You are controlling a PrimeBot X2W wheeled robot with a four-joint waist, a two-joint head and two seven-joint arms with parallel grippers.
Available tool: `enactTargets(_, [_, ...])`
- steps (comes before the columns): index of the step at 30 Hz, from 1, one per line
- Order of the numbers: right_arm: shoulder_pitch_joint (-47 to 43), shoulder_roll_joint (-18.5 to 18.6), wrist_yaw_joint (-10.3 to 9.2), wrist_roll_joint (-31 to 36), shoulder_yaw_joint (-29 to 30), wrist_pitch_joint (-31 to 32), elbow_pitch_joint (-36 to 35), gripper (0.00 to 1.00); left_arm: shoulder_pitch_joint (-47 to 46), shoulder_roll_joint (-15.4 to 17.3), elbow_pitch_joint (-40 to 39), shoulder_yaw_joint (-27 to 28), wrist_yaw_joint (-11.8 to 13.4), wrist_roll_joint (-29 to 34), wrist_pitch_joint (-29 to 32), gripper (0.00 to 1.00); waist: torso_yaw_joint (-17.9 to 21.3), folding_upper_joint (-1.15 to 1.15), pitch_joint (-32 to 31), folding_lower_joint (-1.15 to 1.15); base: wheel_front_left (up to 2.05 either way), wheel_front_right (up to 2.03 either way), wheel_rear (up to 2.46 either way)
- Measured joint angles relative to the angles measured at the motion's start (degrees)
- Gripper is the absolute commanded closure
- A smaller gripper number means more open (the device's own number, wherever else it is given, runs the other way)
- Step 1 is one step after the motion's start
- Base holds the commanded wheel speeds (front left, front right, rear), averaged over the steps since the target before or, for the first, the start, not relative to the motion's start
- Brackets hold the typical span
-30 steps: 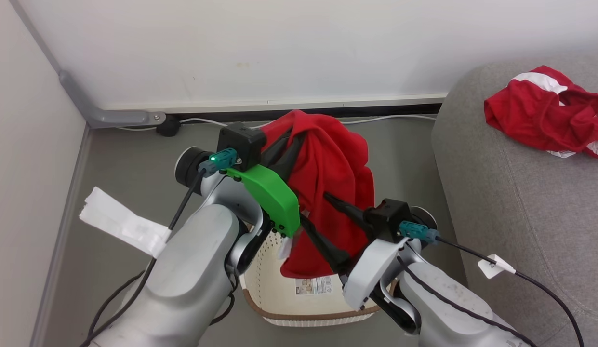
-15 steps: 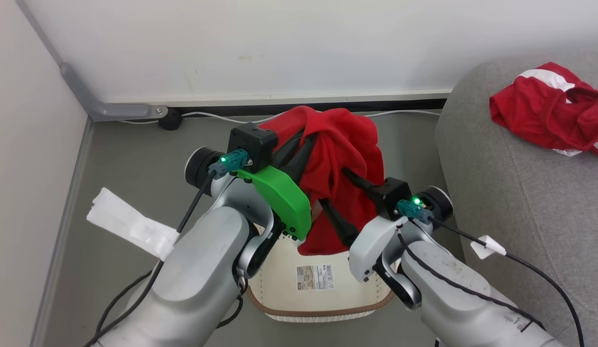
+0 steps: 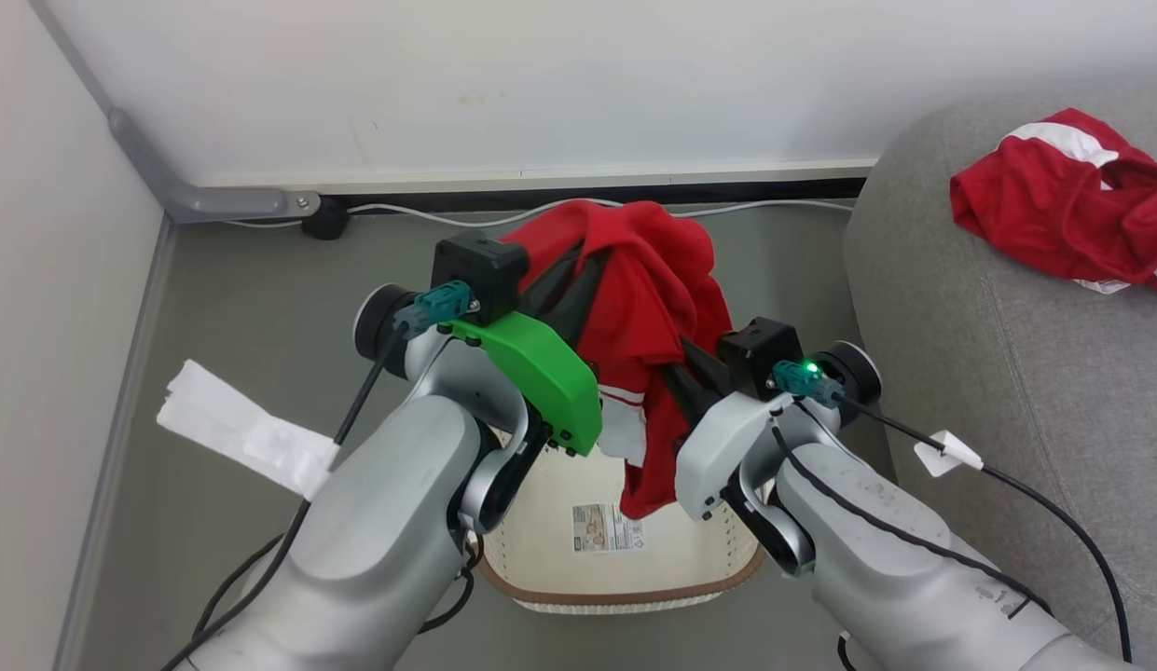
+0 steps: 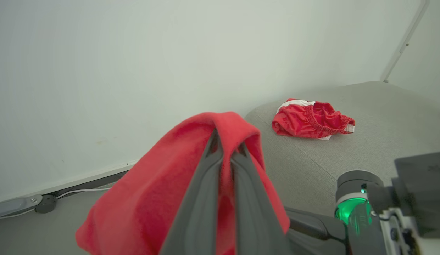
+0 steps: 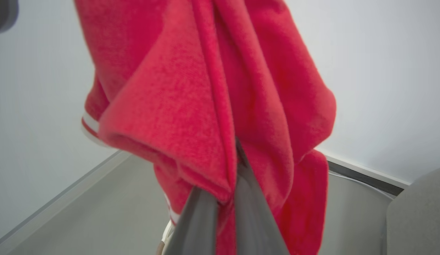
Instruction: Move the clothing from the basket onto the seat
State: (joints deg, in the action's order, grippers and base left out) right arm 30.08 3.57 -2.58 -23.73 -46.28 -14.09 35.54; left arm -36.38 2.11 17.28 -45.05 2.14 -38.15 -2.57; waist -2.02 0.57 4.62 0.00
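- The basket (image 3: 625, 589) is sitting just under the arms, and the red garment (image 3: 653, 280) is hanging with its tail dangling into it; I judge it risks catching on the rim.
- The right gripper (image 5: 232, 170) is pinching a low fold, fingers closed on cloth. A thin bite could slip.
- The left gripper (image 4: 227, 148) is clamping the top ridge, fingers narrow.
- The seat (image 3: 988, 391) is lying rightward, holding the other garment (image 3: 1053, 214); uneven pulling risks a floor drop.

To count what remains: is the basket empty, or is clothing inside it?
Apparently empty: the basket shows bare cream floor where visible, though part is hidden. The red garment hangs above it.
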Motion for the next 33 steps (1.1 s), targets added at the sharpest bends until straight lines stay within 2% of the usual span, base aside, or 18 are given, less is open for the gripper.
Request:
enactTargets(1, [0.1,0.0,0.01,-0.3,0.0,0.0,0.0,1.0,0.0,0.0,0.0,0.3,0.3,0.0,0.0,0.73,0.1,0.0,0.1,0.0,0.0,0.0,0.0])
enactTargets(3, [0.2,0.0,0.01,-0.9,0.0,0.0,0.0,1.0,0.0,0.0,0.0,0.9,0.5,-0.1,0.0,0.49,0.4,0.0,0.3,0.0,0.0,0.0,0.0])
enactTargets(4, [0.4,0.0,0.01,-1.1,0.1,-0.1,0.0,1.0,0.1,0.0,0.0,1.0,0.5,-0.2,-0.1,0.31,0.6,0.0,0.5,0.0,0.0,0.0,0.0])
enactTargets(5, [0.6,0.0,0.01,-1.1,0.4,-0.1,0.1,1.0,0.1,0.0,0.0,1.1,0.5,-0.2,-0.1,0.0,0.8,0.0,0.6,0.0,0.0,0.0,0.0])
enactTargets(16, [2.9,0.3,-0.93,-1.8,5.7,-0.2,0.8,1.0,1.3,1.0,-0.5,2.2,0.5,-0.2,-2.8,0.0,3.2,0.0,1.3,0.0,0.0,0.0,0.0])
enactTargets(29, [2.3,5.9,-2.09,-4.1,15.5,-0.3,-6.1,1.0,4.6,3.6,-1.4,1.9,-0.1,0.3,-5.4,0.0,6.0,0.0,0.4,0.0,0.0,0.0,0.0])
enactTargets(33, [1.9,7.6,-2.09,-4.1,16.8,-0.3,-8.1,1.0,5.5,3.8,-1.8,1.2,-0.5,0.3,-6.0,0.0,7.6,0.0,0.0,0.0,0.0,0.0,0.0])
